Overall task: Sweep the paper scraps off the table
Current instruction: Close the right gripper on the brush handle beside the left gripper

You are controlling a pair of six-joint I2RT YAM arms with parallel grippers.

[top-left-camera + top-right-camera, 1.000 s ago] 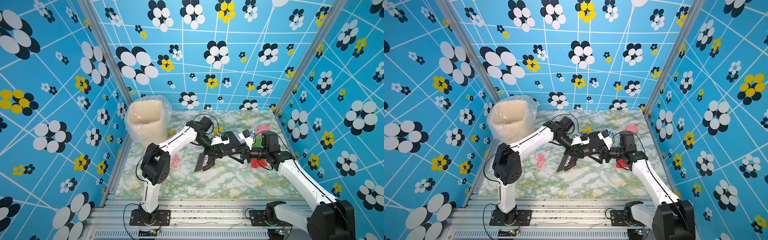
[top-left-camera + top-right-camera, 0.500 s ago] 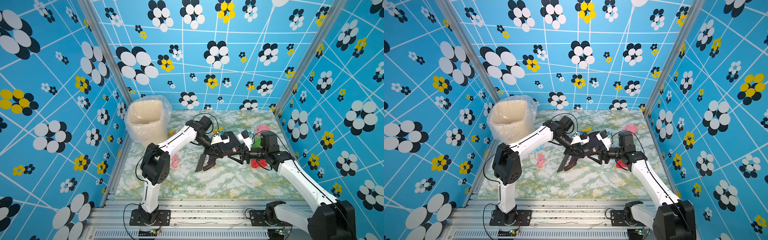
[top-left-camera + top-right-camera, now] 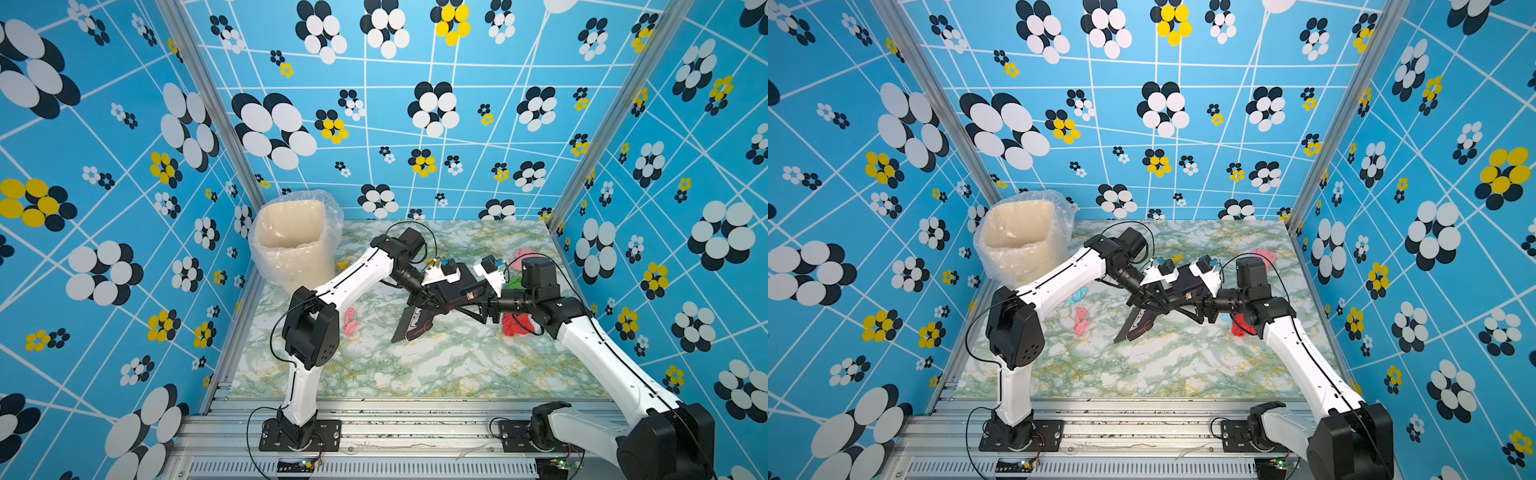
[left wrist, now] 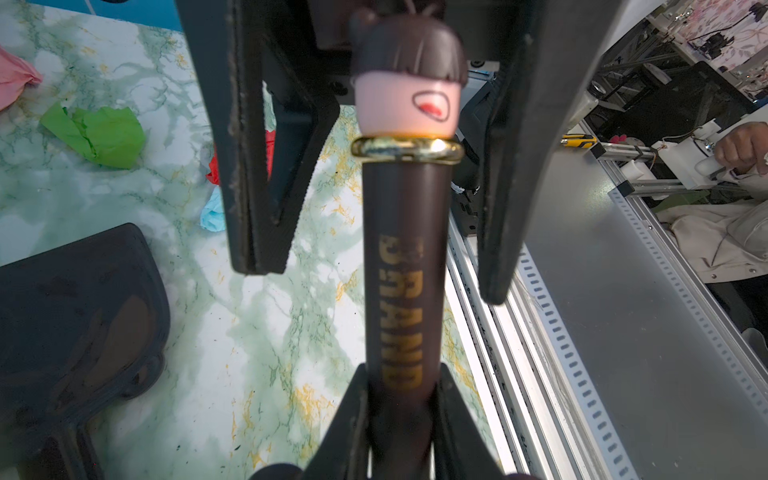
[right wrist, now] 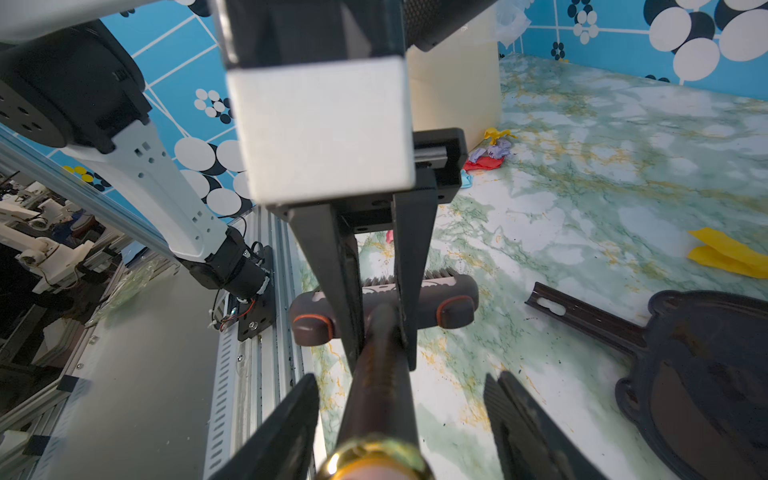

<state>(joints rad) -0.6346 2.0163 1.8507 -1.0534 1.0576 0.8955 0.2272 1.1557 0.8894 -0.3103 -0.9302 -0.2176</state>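
Walls: blue flower-patterned walls (image 3: 415, 104) close in three sides of the cell.
Table: the table (image 3: 415, 374), marbled white, green and yellow, meets an aluminium frame (image 3: 395, 419) at the front.
Arms: two, with their grippers facing each other over the middle of the table.
Brush: one brush (image 3: 411, 328). Its bristled head hangs low just beyond the left gripper (image 4: 401, 415), and its brown handle (image 4: 405, 270) runs back to the right gripper (image 5: 401, 395). Whether the bristles touch the table cannot be told.
Dustpan: one dark dustpan (image 5: 706, 382), flat on the table beside both grippers and apart from the brush.
Bin: one cream bin (image 3: 299, 266) with a clear liner, well apart from both grippers, behind the left arm.
Paper scraps: ten paper scraps (image 4: 99, 133) counted across the views, all lying on the table.
Near the right gripper: four. One red scrap (image 3: 515, 326) sits just beside its wrist, with one light blue scrap (image 4: 214, 212), one green scrap (image 3: 515, 280) and one pink scrap (image 3: 523, 255) behind it.
Near the left gripper: three. One pink scrap (image 3: 350, 322) and one light blue scrap (image 3: 1077, 296) lie by its forearm, and one yellow scrap (image 3: 1177, 258) lies just beyond it.
By the bin: three, far from both grippers. They are one yellow scrap (image 5: 496, 134), one purple scrap (image 5: 492, 149) and one red scrap (image 5: 482, 164).
Left gripper: clenched on the brush handle, with both fingers (image 5: 328, 270) pressed against it.
Right gripper: parted about halfway. Its fingers (image 5: 286, 428) straddle the capped end of the handle, with a gap on each side, grasping nothing.
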